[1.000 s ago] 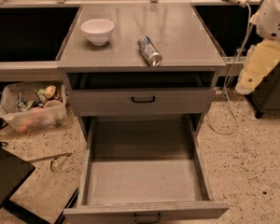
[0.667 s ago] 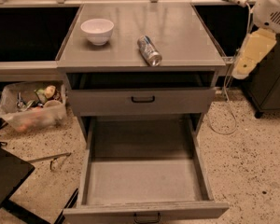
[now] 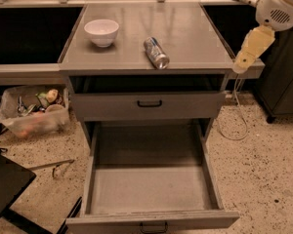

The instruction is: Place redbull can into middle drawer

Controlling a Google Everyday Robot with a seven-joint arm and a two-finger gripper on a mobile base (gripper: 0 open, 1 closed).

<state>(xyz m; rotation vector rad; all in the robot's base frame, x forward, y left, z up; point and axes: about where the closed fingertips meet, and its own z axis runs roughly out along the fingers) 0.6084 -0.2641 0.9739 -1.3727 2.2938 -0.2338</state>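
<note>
I see the redbull can (image 3: 156,52) lying on its side on the grey counter (image 3: 195,33), to the right of the white bowl (image 3: 101,31) and apart from it. The gripper (image 3: 244,57) hangs off the counter's right edge, well clear of the can; whether it is released or clenched I cannot tell. Below, the middle drawer (image 3: 151,189) stands pulled out, under another drawer (image 3: 185,106) whose flat front carries a black handle.

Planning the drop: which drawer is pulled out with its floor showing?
The lower one, the middle drawer, its grey floor exposed; the upper drawer shows only its front panel. The gripper hangs off the counter's right edge.
</note>
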